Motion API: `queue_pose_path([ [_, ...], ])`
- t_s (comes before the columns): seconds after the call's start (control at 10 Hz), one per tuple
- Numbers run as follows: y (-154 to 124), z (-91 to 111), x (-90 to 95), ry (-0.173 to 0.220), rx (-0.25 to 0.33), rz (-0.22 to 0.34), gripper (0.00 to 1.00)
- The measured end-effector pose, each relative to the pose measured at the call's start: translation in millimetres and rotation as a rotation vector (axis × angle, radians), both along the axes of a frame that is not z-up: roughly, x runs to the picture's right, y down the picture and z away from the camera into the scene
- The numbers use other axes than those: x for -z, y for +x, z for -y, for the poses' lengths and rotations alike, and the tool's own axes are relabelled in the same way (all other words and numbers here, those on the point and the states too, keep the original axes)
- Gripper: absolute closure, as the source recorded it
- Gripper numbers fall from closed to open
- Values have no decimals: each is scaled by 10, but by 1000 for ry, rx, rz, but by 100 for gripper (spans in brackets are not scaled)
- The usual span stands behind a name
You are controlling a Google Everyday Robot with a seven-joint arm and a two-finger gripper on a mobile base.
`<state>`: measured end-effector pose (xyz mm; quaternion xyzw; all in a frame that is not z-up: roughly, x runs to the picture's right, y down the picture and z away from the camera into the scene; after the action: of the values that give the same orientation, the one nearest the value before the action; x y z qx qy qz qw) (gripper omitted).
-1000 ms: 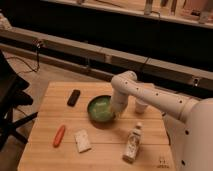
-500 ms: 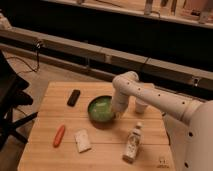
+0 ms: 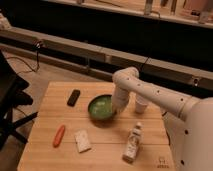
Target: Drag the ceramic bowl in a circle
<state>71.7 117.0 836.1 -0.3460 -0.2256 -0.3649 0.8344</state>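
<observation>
Camera view looks down on a wooden bench with the ceramic bowl sitting a little toward the far edge and right of the middle, its green rim round and tilted just above the wood. From where I stand the gripper has dropped straight down onto the bowl's right-hand rim, but whether it has clenched on the rim or is only pressing against it I cannot tell; the wrist hides that. Just beside the arm, nearer the right edge, stands a small white cup, and that looks to me the thing to watch. A dark remote lies to the bowl's left toward the far-left corner; an orange carrot and a pale sponge lie near the front-left corner, and a small bottle stands toward the front edge, right of centre. To drag well, I'd set the bowl back down, keep steady downward contact on the rim, slide the bowl flat without tipping it, and draw a tight loop in the open wood around it, swinging away from the cup and short of the bottle.
</observation>
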Motion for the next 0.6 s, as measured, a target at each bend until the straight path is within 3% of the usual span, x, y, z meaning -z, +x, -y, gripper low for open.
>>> queue_pose_path([
  [0.2, -52, 183, -97, 9, 23, 5, 99],
  [0.6, -418, 159, -220, -1, 83, 74, 99],
])
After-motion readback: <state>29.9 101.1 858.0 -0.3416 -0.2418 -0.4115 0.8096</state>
